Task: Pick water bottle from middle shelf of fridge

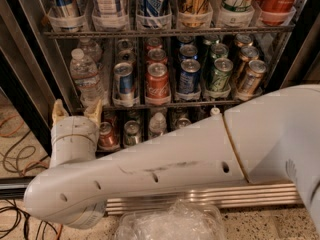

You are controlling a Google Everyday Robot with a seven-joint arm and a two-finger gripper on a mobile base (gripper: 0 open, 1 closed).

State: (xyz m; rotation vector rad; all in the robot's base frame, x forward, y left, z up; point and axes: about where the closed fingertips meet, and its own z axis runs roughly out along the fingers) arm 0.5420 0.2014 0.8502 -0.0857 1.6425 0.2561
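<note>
Nearest to you, the white arm (165, 171) lies across the view from 3 o'clock toward 8 o'clock. At its end the gripper (76, 111) points upward at 9 o'clock of the view, with its two tan fingertips (59, 110) spread apart and holding nothing. At 12 o'clock from it, the water bottle (85, 79) stands upright at the left end of the middle shelf (200, 103) of the fridge (200, 199), just beside a blue can (123, 81). I judge the bottle to be full, so rather heavy, with thin ribbed walls that yield and may slip. Take it around the ribbed body, not at the cap (77, 54), and squeeze gently.
</note>
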